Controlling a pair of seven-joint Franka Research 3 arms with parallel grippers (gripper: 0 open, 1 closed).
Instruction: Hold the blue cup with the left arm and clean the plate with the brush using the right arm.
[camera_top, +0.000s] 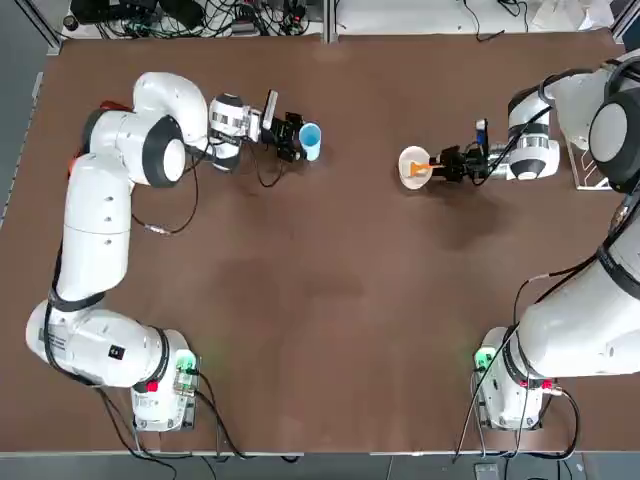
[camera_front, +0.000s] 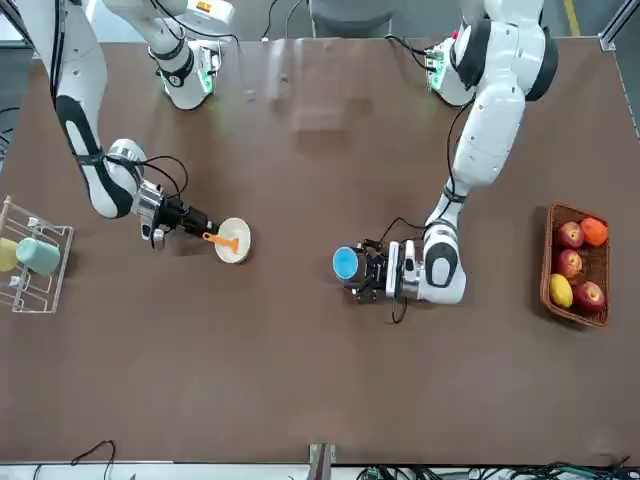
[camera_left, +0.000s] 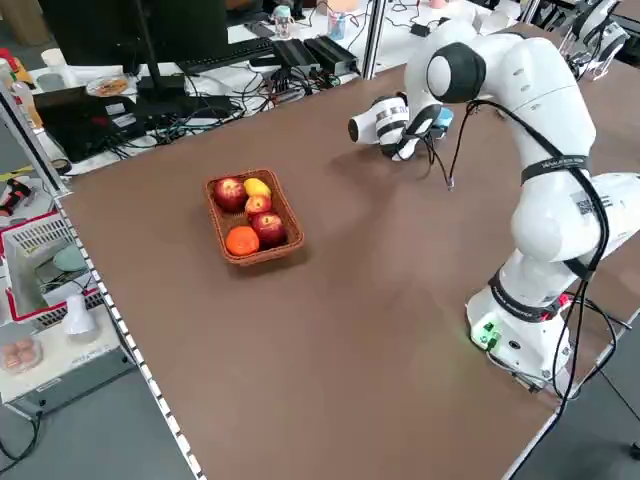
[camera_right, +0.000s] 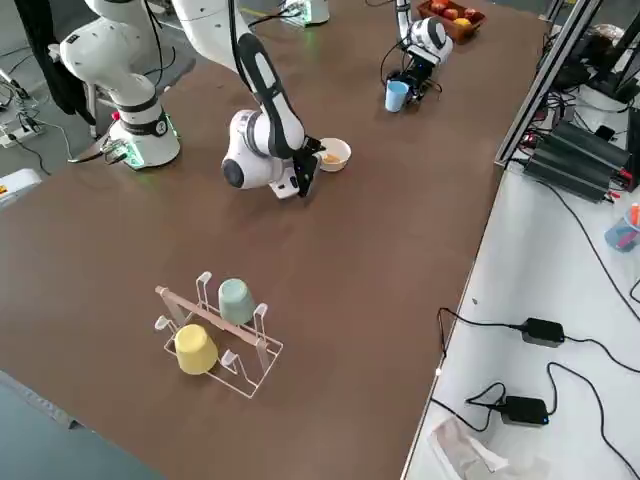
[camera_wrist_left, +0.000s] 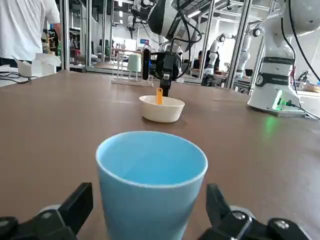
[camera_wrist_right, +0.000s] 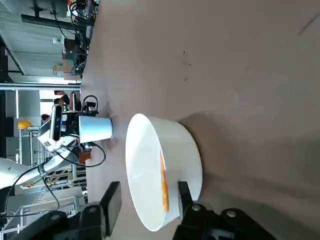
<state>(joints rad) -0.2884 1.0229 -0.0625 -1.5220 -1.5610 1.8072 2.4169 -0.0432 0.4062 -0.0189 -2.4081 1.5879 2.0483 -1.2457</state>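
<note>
The left gripper (camera_top: 297, 139) lies low over the table, pointing level toward the blue cup (camera_top: 310, 140), and its jaws stand wide apart with the cup upright between them; in the left wrist view the cup (camera_wrist_left: 152, 182) fills the gap while each black finger (camera_wrist_left: 76, 207) sits clear of its wall, so nothing is gripped. Well beyond the cup, straight out from these fingertips, stands the plate (camera_top: 413, 166) with the right gripper (camera_top: 440, 166) at its far side. The right gripper also lies level, facing the left one across the bare brown table (camera_top: 320, 300), and its fingertips reach the near rim of the plate (camera_front: 234, 240). The brush (camera_front: 220, 239) runs out from between those fingertips across the dish, its orange handle leaning on the rim. In the right wrist view the brush (camera_wrist_right: 163, 181) lies just beside one finger (camera_wrist_right: 184, 195) with the other finger (camera_wrist_right: 111, 202) standing off, so the jaws are partly apart (whether they actually pinch the handle I cannot tell). Away behind the right gripper sits a wire rack (camera_right: 215, 340) with a pale teal-green cup (camera_right: 236, 300) and a yellow cup (camera_right: 195, 348); well beyond the left arm's wrist lies a basket of fruit (camera_front: 576, 264).
</note>
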